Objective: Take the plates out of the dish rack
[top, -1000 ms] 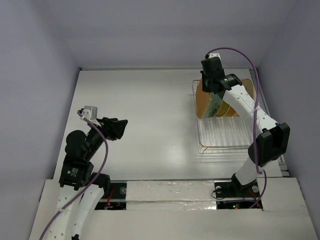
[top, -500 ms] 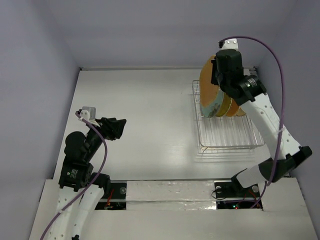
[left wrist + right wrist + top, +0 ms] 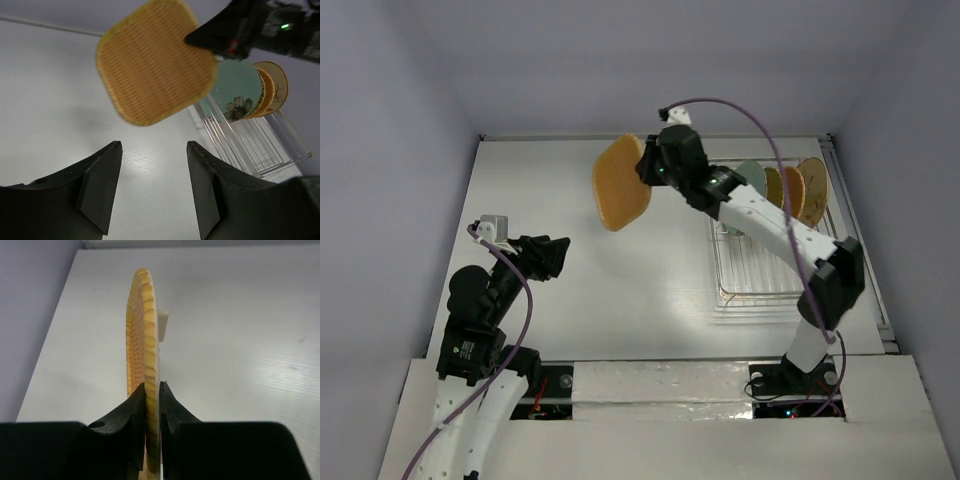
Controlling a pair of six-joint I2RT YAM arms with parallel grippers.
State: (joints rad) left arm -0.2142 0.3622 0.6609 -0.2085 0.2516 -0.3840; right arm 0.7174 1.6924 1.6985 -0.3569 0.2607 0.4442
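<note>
- One rounded-square orange textured plate (image 3: 621, 183) has left the silver wire dish rack (image 3: 770, 270), clamped in the right tool (image 3: 650, 168), airborne left of it.
- Four plates (image 3: 782, 190) remain racked; the left tool (image 3: 558, 256) waits, fingers apart and empty.

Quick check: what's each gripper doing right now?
Left gripper: open, holding nothing.
Right gripper: closed on the square orange plate.

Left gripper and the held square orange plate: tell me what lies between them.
Nothing: the left wrist view shows only bare table between the left gripper and the square orange plate.
</note>
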